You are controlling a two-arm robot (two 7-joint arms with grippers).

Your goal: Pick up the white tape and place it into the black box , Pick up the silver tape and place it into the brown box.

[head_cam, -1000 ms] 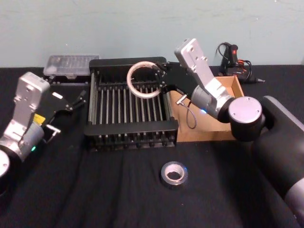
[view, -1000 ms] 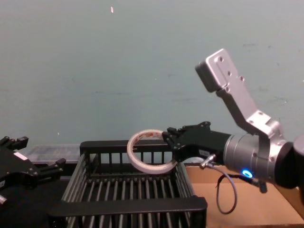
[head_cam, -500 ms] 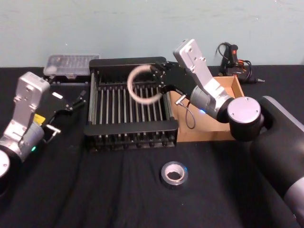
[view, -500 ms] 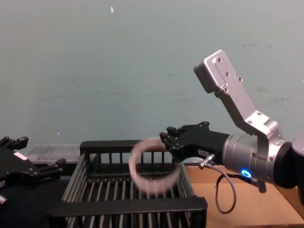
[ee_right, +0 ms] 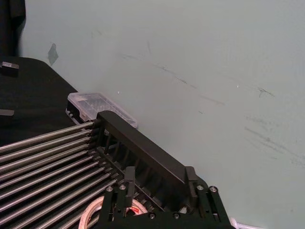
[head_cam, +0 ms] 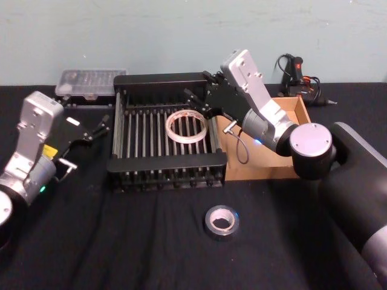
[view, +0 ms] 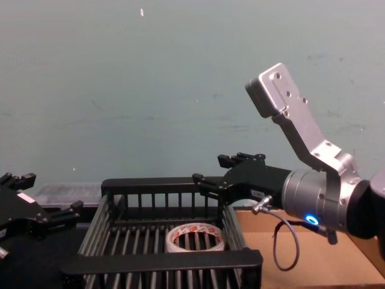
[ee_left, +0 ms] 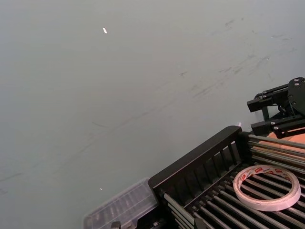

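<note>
The white tape (head_cam: 187, 127), a thin whitish ring with red printing on its core, lay flat on the barred floor of the black box (head_cam: 164, 168), just below the open jaws. The silver tape (head_cam: 221, 222) lay flat, well apart from them. The brown box (head_cam: 259, 170) stood beside the black box.

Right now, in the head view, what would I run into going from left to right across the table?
Left gripper → black box with the white tape lying flat on its floor → right gripper, open over the box's far right corner → brown box.
</note>
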